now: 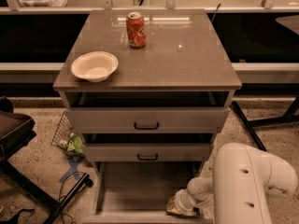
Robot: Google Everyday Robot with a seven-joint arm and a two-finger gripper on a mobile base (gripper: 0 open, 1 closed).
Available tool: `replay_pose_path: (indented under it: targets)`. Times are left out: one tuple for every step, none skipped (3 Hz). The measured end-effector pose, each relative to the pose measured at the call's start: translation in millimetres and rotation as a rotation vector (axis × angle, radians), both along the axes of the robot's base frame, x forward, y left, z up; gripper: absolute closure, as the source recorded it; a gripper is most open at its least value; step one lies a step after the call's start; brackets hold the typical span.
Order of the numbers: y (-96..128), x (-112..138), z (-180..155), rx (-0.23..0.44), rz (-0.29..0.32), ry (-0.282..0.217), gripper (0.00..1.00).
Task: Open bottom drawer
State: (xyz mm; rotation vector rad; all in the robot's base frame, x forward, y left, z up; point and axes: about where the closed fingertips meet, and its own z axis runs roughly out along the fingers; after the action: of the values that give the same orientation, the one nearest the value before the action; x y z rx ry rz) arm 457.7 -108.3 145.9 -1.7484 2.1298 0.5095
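The bottom drawer (pixel 140 190) of the grey-beige cabinet is pulled far out, and its empty inside shows. Its front panel lies at the picture's lower edge, and its black handle is out of view. My gripper (pixel 180 204) is low at the drawer's front right corner, at the end of the white arm (pixel 247 185). It is close against the drawer's front, and its tip is partly hidden. The middle drawer (pixel 147 151) and the top drawer (pixel 146 120) sit above, each slightly out, each with a black bar handle.
A white bowl (pixel 95 66) and an orange soda can (pixel 136 30) stand on the cabinet top (pixel 187 55). A black stand (pixel 28 171), cables and green litter (pixel 74 146) lie on the floor to the left. Black legs (pixel 247 125) stand to the right.
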Motion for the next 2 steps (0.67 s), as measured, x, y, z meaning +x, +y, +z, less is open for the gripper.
replay_pose_path:
  targets:
    - [1.2, -1.4, -0.9, 0.001, 0.001, 0.003, 0.37]
    - [2.3, -2.9, -1.9, 0.003, 0.002, 0.005, 0.14]
